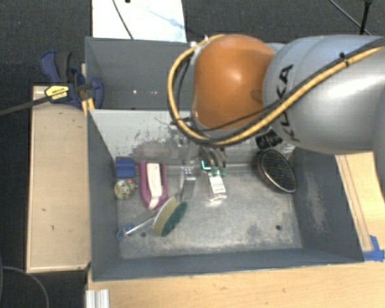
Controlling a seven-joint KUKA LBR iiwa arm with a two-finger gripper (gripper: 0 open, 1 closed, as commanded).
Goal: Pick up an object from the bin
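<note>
The grey bin (321,236) is looking like matt metal, and it is showing pale, rough scuffs near its far left corner. The orange cover (228,76) on the wrist is shining like smooth, glossy plastic, and the silver arm (340,101) is giving a softer, satin gleam. At the right, the dark oval piece (277,171) is showing a fine mesh surface. At the left, the pink case (152,183) is looking like smooth plastic, and the blue block (124,167) is appearing matt.
</note>
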